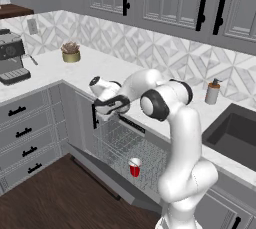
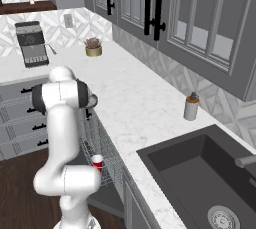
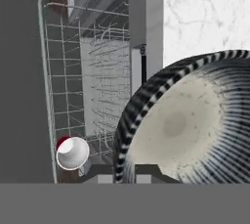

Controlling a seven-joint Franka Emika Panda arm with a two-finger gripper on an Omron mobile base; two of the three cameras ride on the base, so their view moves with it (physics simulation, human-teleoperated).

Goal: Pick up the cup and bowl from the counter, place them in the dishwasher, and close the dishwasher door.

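The hand (image 1: 102,107) hangs over the far end of the pulled-out wire rack (image 1: 131,149), at the desk's front edge. In the hand view one bowl (image 3: 188,123) sits close up against the two fingertips, tilted so that its pale speckled inside faces the camera and its dark striped rim arcs across the frame; the hand appears to be holding it by the rim, though the tips themselves are mostly hidden, so I cannot tell the exact grip.

Below it, one red cup (image 1: 135,167) stands upright in the rack of the open dishwasher (image 1: 120,123), well apart from the bowl; from the hand view its white inside (image 3: 72,152) shows beside the rack's outer wire edge. The dishwasher door (image 1: 100,173) is dropped down, sloping toward the dark wood floor (image 1: 45,203).

On the white marble desk (image 2: 135,103) I count three other things: one soap bottle (image 2: 190,107) with a dark pump near the dark sink (image 2: 200,173), one small potted plant (image 1: 71,53) by the wall, and one coffee machine (image 1: 12,57) at the far left corner. Four black-handled drawers (image 1: 22,133) stack below that machine.
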